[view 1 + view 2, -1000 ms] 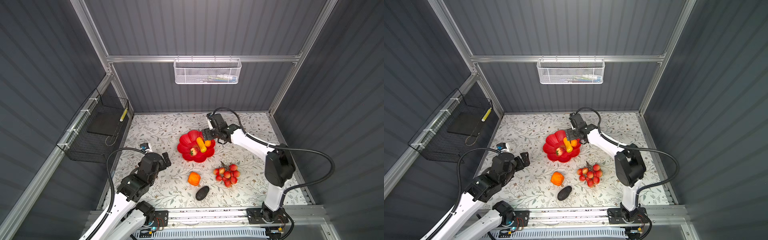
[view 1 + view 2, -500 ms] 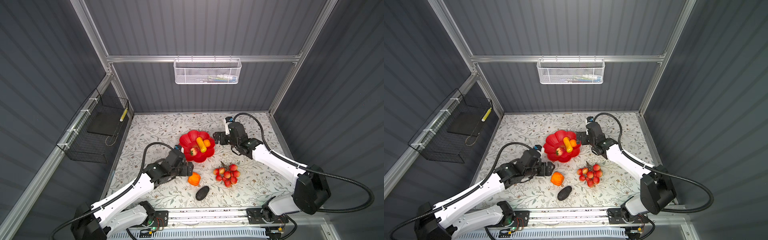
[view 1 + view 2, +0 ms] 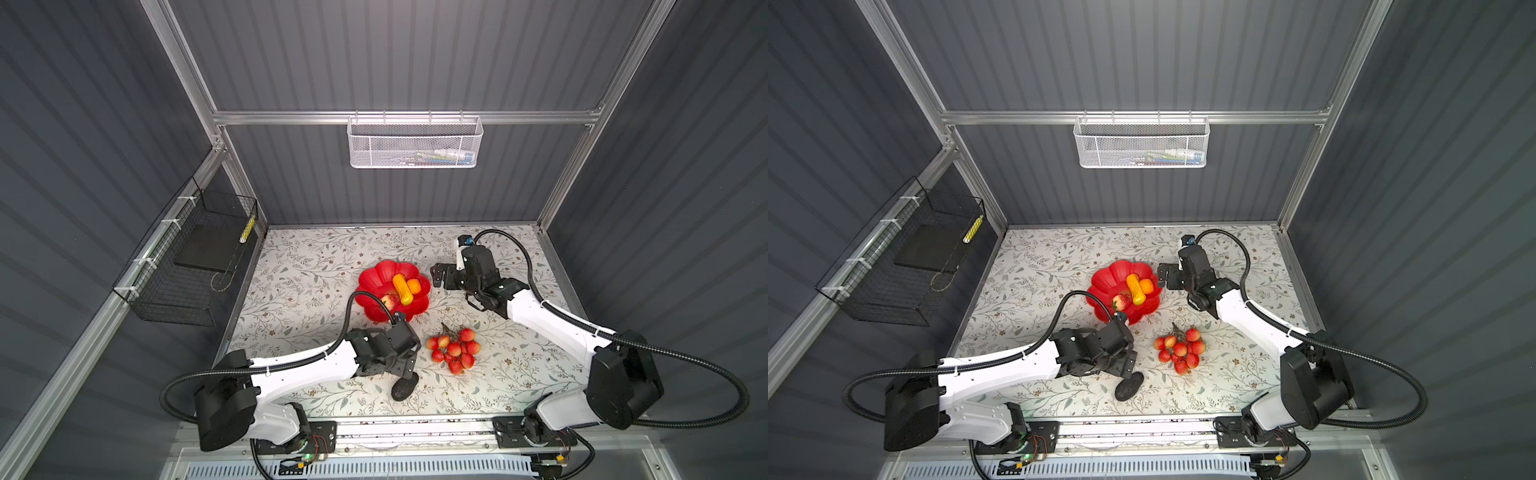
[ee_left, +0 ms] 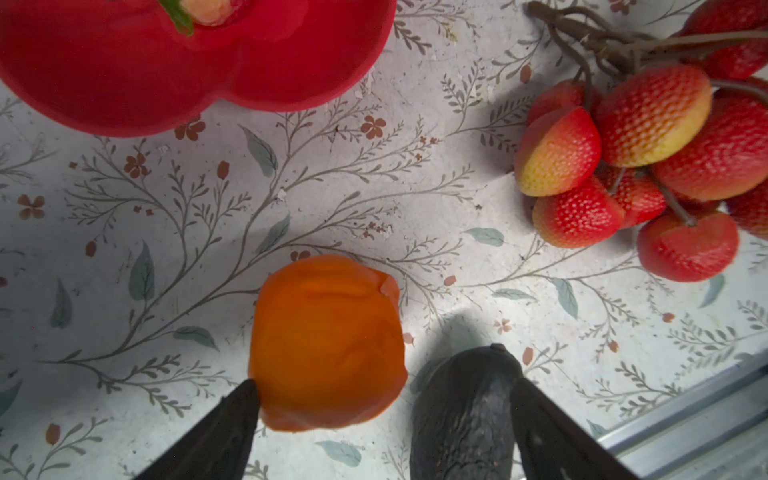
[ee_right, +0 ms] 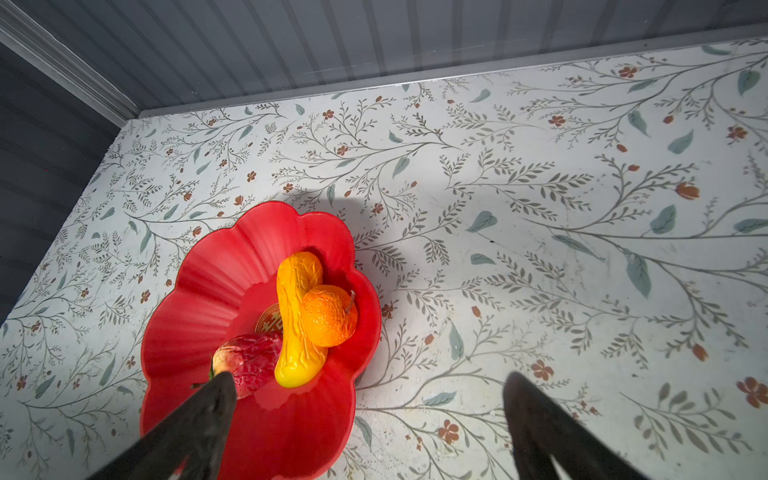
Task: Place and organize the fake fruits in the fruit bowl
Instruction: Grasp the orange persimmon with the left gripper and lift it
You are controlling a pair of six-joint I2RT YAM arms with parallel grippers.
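The red flower-shaped fruit bowl [image 3: 376, 286] [image 3: 1104, 282] [image 5: 199, 299] holds a long yellow fruit [image 5: 297, 316], a round orange [image 5: 328, 316] and a red-and-cream fruit. On the table lie the red berry bunch [image 3: 454, 350] [image 4: 648, 166] and the dark avocado [image 3: 404, 388] [image 4: 465, 415]. My left gripper [image 3: 397, 365] [image 4: 384, 384] is open low over the blocky orange-red fruit [image 4: 328, 345], which lies between its fingers with the avocado beside it. In both top views the gripper hides that fruit. My right gripper [image 3: 436, 277] [image 5: 370, 378] hangs open and empty by the bowl's right rim.
A white mesh basket [image 3: 414, 141] hangs on the back wall. A black wire basket [image 3: 191, 257] is fixed to the left wall. An aluminium rail [image 3: 415, 424] runs along the table's front edge, close to the avocado.
My left arm has swung from the front left to the orange-red fruit and avocado, now hiding that fruit from above. My right gripper has drawn back from the bowl to its right.
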